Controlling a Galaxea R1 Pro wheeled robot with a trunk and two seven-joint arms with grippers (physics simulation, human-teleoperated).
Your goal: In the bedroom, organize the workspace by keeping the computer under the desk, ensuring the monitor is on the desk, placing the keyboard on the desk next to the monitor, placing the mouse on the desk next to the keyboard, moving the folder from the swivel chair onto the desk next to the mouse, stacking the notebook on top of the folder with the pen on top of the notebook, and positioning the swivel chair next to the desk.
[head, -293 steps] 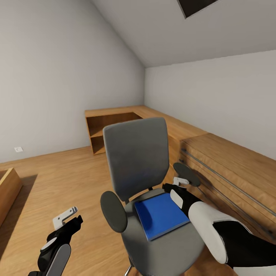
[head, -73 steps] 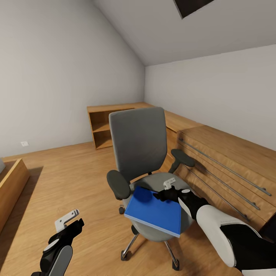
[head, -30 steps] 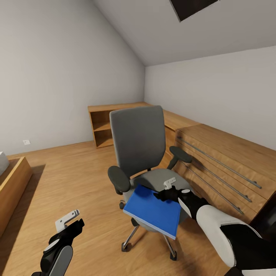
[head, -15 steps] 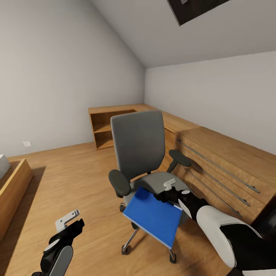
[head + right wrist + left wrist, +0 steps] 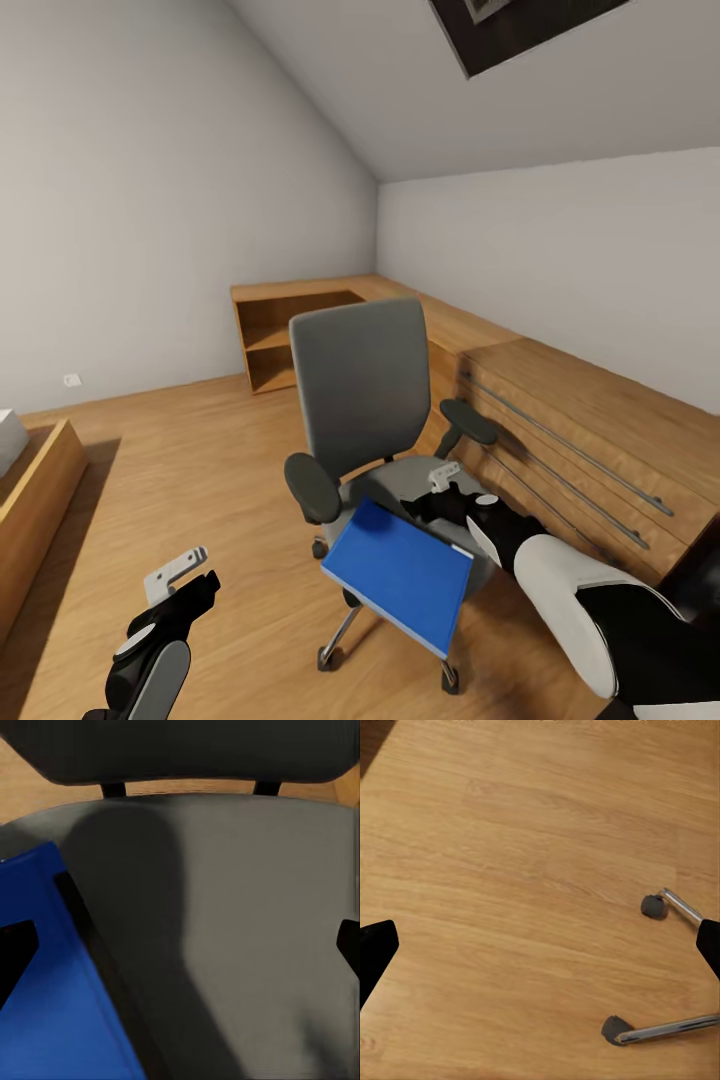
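One folder (image 5: 400,574) at right gripper (image 5: 428,506)

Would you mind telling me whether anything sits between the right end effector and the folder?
Nothing visible does: the right end effector is already at the folder, at its upper edge, with its fingers open and the folder resting on the seat of the swivel chair.

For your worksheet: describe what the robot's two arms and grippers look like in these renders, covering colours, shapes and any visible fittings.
The right arm has a smooth, rounded white shell between glossy black sections. The right gripper is black with a small pale grey bracket on top. The left arm is black with a grey rounded panel, and the left gripper carries a similar pale bracket. No cables or markings are visible.
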